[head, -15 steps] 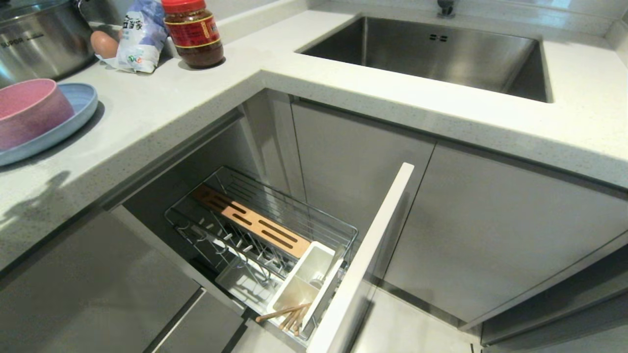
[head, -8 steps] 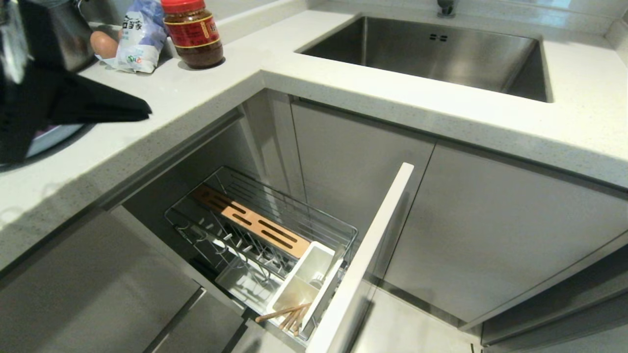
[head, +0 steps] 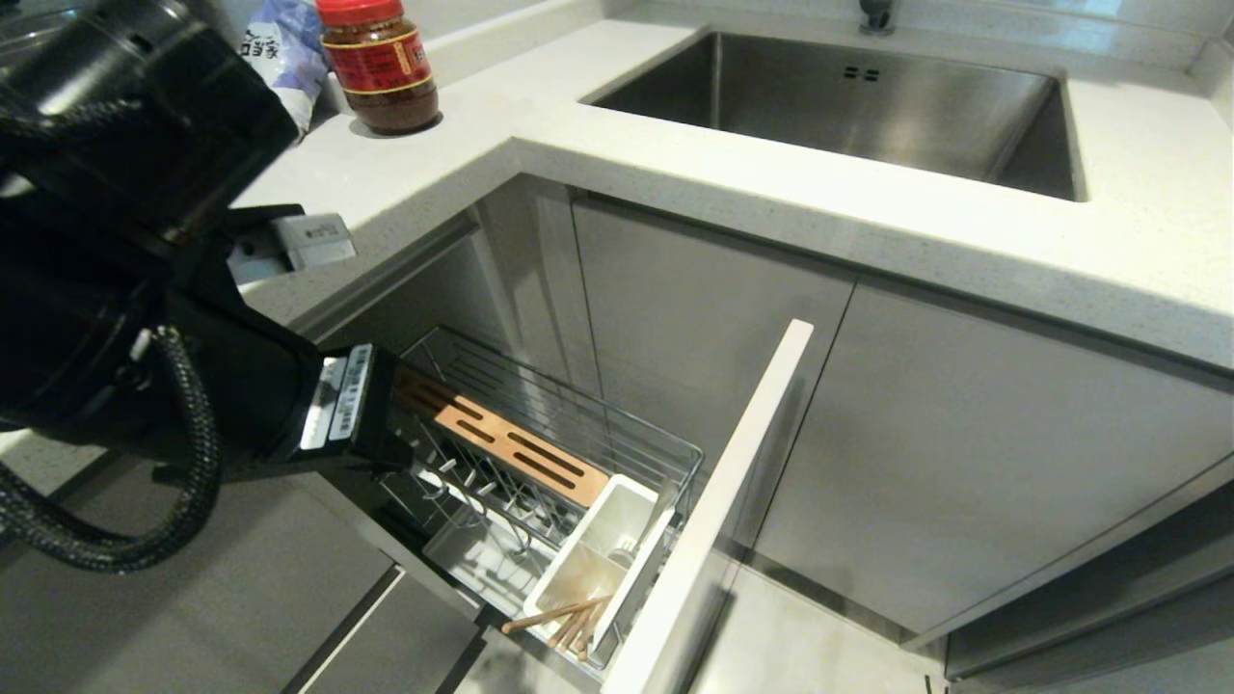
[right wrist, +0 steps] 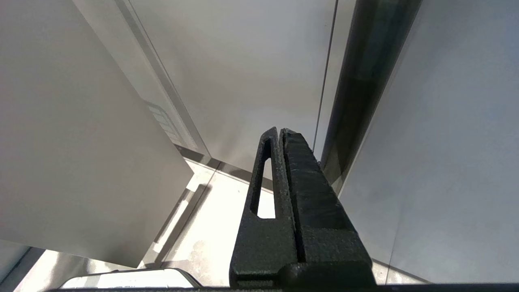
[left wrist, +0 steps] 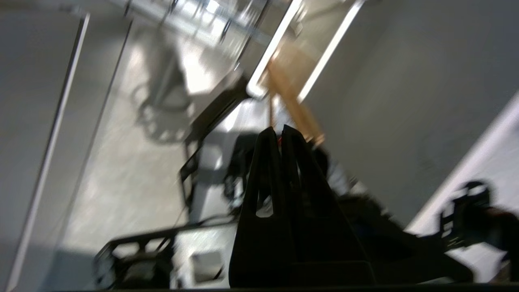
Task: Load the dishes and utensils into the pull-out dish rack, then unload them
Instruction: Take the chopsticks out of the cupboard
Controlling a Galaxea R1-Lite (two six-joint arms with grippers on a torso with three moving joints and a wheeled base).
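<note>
I see one pull-out dish rack (head: pixel 540 453) open, several chopsticks in its near white cup (head: pixel 598 559). My left gripper (left wrist: pixel 279 132) is closed, empty; right gripper (right wrist: pixel 280 132) closed, parked by cabinets.

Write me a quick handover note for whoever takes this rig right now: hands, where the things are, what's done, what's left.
Left hand: shut, holding nothing, above the pulled-out dish rack. Its arm blocks the head camera's view of the counter's left end.
Right hand: shut, empty, parked low beside the cabinets.
Chopsticks: in the white cup, ends sticking out over its rim.
Plate, bowl, fork: not in view now.
Done: chopsticks loaded.
Left: rack's prongs hold no dishes; load plate and bowl, check on the fork, then unload.
</note>
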